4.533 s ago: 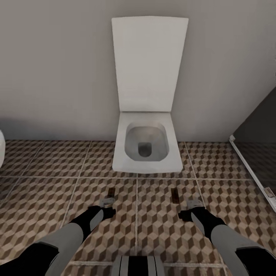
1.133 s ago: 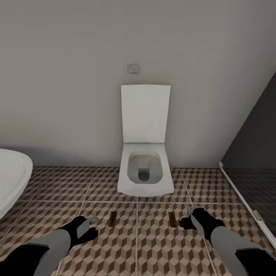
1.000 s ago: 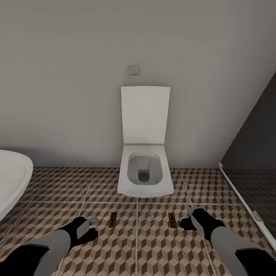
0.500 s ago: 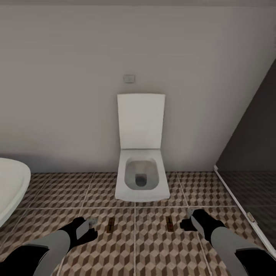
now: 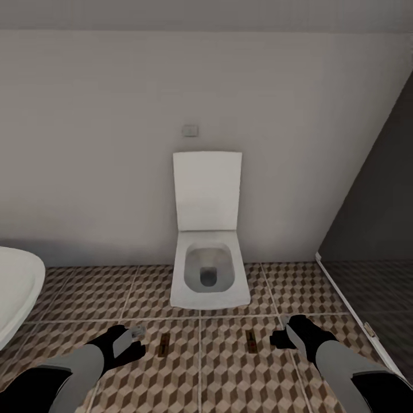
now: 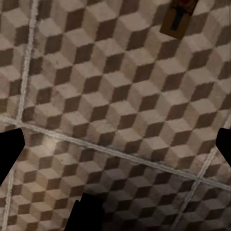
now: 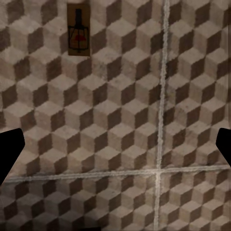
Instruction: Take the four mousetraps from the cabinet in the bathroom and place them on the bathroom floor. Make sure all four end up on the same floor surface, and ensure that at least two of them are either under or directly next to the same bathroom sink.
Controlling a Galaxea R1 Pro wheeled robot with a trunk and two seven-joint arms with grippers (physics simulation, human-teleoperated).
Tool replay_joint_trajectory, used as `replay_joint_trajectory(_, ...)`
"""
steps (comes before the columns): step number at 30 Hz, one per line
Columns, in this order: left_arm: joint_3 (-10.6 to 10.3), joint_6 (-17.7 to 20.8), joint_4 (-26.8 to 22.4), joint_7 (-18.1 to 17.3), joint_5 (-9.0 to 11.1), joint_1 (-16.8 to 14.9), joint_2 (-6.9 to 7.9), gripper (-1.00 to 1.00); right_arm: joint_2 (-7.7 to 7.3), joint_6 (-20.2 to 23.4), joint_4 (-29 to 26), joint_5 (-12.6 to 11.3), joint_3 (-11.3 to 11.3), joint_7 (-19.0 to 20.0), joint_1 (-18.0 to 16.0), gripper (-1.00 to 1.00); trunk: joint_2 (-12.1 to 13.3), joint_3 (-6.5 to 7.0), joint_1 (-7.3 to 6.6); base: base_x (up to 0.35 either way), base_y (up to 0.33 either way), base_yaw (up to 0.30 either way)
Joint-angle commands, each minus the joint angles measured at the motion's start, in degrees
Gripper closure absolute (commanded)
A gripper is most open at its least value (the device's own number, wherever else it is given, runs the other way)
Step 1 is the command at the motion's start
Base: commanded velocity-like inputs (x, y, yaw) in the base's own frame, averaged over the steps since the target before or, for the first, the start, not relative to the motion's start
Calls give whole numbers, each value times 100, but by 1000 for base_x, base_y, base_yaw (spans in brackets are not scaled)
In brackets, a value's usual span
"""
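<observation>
**Currently: two traps on tile, both grippers empty**

Head view, tiled floor: brown, beige and white cube print, light grout lines. Two mousetraps flat on it, in front of toilet, well apart, one either side of a grout line running toward the robot.

- Left trap: just beside left gripper, not touching. Seen also at frame edge from left wrist, partly cut off.
- Right trap: near right gripper, apart from it. From right wrist: brown board, dark spring parts, a red spot near the middle.

Left gripper: low over floor. From left wrist, dark fingertips at opposite frame edges — spread wide, nothing between but tile.

Right gripper: low over floor. From right wrist, fingertips likewise at opposite edges — spread wide, bare tile between.

Surroundings:
- Toilet against grey wall, lid raised upright, flush plate on wall above.
- White rounded rim of sink at left edge.
- Dark glass panel with pale floor rail at right.
</observation>
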Motion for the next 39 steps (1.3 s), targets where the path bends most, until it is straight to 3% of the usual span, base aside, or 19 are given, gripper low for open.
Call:
replay_joint_trajectory(1, -46, 34, -15, 27, 63, 1, 15, -100, -1, 34, -8, -27, 45, -7, 0, -100, 40, 23, -23, 0, 0, -14)
replay_joint_trajectory(12, -45, 31, -15, 27, 147, 1, 86, -100, 5, 34, 31, -27, 46, -9, 0, -100, 481, 316, -265, 0, 0, -5)
replay_joint_trajectory(23, -49, 27, -9, 20, 364, 5, 189, -100, 16, 34, 63, -20, 63, -9, 0, -100, 922, 601, -506, 0, 0, 0)
replay_joint_trajectory(39, -50, 34, 0, 25, 443, 13, 283, -100, 37, 29, 413, -18, 95, -4, 0, -100, 1564, 912, -858, 0, 0, 0)
